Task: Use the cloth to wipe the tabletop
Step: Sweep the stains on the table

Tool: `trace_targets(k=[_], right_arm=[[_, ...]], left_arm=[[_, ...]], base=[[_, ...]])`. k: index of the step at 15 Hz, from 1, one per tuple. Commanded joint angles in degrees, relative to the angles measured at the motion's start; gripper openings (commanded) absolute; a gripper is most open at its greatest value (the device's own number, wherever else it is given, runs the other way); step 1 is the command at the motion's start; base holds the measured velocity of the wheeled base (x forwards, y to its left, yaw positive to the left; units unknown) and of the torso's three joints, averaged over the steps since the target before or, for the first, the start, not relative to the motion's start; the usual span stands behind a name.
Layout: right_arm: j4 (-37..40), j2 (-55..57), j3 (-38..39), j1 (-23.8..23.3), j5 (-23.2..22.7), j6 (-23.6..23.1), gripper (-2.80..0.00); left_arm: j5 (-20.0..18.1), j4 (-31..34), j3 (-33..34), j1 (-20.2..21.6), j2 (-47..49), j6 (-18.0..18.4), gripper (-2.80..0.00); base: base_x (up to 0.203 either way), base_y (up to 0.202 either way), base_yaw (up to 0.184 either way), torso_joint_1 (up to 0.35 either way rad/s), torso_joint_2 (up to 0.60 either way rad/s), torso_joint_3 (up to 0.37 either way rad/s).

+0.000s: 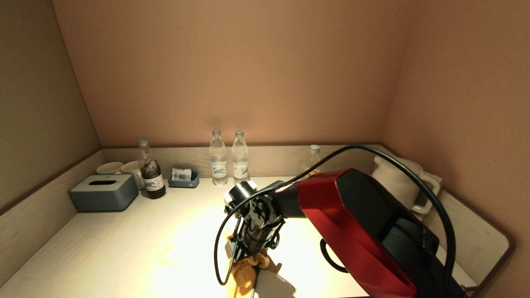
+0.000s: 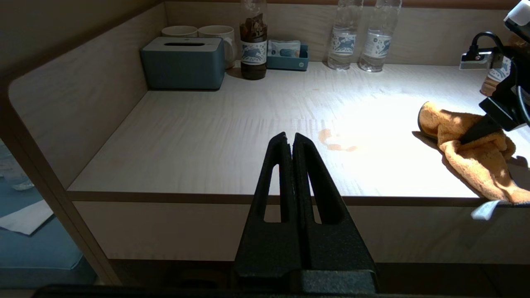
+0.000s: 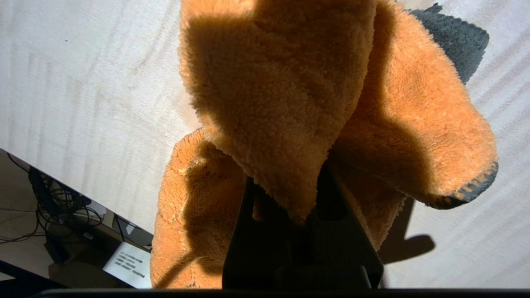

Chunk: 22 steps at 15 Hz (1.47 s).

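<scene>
An orange fluffy cloth [image 1: 244,275] lies crumpled at the front edge of the pale wooden tabletop [image 1: 124,244], partly hanging over it. It also shows in the left wrist view [image 2: 476,165] and the right wrist view [image 3: 281,82]. My right gripper [image 1: 245,252] points down and is shut on a fold of the cloth [image 3: 296,196]; the cloth covers its tips. A small orange-brown stain [image 2: 335,141] sits on the tabletop to the left of the cloth. My left gripper [image 2: 290,138] is shut and empty, held off the table's front edge.
Along the back wall stand a grey tissue box [image 1: 103,192], two cups [image 1: 109,167], a dark bottle [image 1: 152,176], a small blue tray [image 1: 183,180], two water bottles [image 1: 218,159], another bottle [image 1: 313,157] and a white kettle [image 1: 397,182]. Raised walls close in three sides.
</scene>
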<state>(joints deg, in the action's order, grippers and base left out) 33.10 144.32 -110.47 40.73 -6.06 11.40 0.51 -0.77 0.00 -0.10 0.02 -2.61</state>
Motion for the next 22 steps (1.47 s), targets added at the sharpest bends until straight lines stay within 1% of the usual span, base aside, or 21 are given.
trace_targets(k=[1, 3, 6, 7, 9, 11, 12, 13, 14, 15, 17, 20, 21, 22], right_arm=[[-0.5, 0.3, -0.1, 2.0, 0.3, -2.7, -2.8], [-0.2, 0.2, -0.1, 3.1, 0.4, -4.0, -2.8], [0.0, -0.1, 0.0, 4.6, 0.4, -4.0, -2.8], [0.1, -0.2, 0.0, 5.7, 0.5, -4.0, -2.8], [-1.3, 0.0, -0.1, 6.3, 1.6, -4.5, -2.8], [-7.9, 1.4, 0.0, 6.2, 5.9, -5.3, -2.8], [-8.2, 1.5, 0.0, 6.2, 6.2, -5.3, -2.8], [-10.5, 2.0, 0.0, 6.3, 6.9, -6.1, -2.8], [-15.8, 2.8, -0.1, 6.4, 7.5, -7.7, -2.8], [-18.1, 3.4, -0.1, 6.7, 8.2, -9.4, -2.8], [-21.0, 3.7, -0.1, 6.6, 8.2, -10.0, -2.8], [-23.1, 3.7, -0.1, 6.1, 8.0, -12.3, -2.8], [-25.4, 4.6, -0.3, 5.9, 8.1, -13.0, -2.8], [-26.0, 5.1, -0.4, 5.1, 8.4, -13.3, -2.8]], left_arm=[[0.0, -0.1, 0.0, 0.0, 0.0, 0.0, -2.8], [0.0, -0.1, 0.0, 0.0, 0.0, 0.0, -2.8], [0.0, -0.1, 0.0, 0.0, 0.0, 0.0, -2.8], [0.0, -0.1, 0.0, 0.0, 0.0, 0.0, -2.8], [0.0, -0.1, 0.0, 0.0, 0.0, 0.0, -2.8], [0.0, -0.1, 0.0, 0.0, 0.0, 0.0, -2.8], [0.0, -0.1, 0.0, 0.0, 0.0, 0.0, -2.8], [0.0, -0.1, 0.0, 0.0, 0.0, 0.0, -2.8], [0.0, -0.1, 0.0, 0.0, 0.0, 0.0, -2.8], [0.0, -0.1, 0.0, 0.0, 0.0, 0.0, -2.8], [0.0, -0.1, 0.0, 0.0, 0.0, 0.0, -2.8], [0.0, -0.1, 0.0, 0.0, 0.0, 0.0, -2.8], [0.0, 0.0, 0.0, 0.0, 0.0, 0.0, -2.8], [0.0, 0.0, 0.0, 0.0, 0.0, 0.0, -2.8]], base=[[0.0, 0.0, 0.0, 0.0, 0.0, 0.0], [0.0, 0.0, 0.0, 0.0, 0.0, 0.0], [0.0, 0.0, 0.0, 0.0, 0.0, 0.0], [0.0, 0.0, 0.0, 0.0, 0.0, 0.0], [0.0, 0.0, 0.0, 0.0, 0.0, 0.0], [0.0, 0.0, 0.0, 0.0, 0.0, 0.0], [0.0, 0.0, 0.0, 0.0, 0.0, 0.0], [0.0, 0.0, 0.0, 0.0, 0.0, 0.0], [0.0, 0.0, 0.0, 0.0, 0.0, 0.0], [0.0, 0.0, 0.0, 0.0, 0.0, 0.0], [0.0, 0.0, 0.0, 0.0, 0.0, 0.0], [0.0, 0.0, 0.0, 0.0, 0.0, 0.0], [0.0, 0.0, 0.0, 0.0, 0.0, 0.0], [0.0, 0.0, 0.0, 0.0, 0.0, 0.0]])
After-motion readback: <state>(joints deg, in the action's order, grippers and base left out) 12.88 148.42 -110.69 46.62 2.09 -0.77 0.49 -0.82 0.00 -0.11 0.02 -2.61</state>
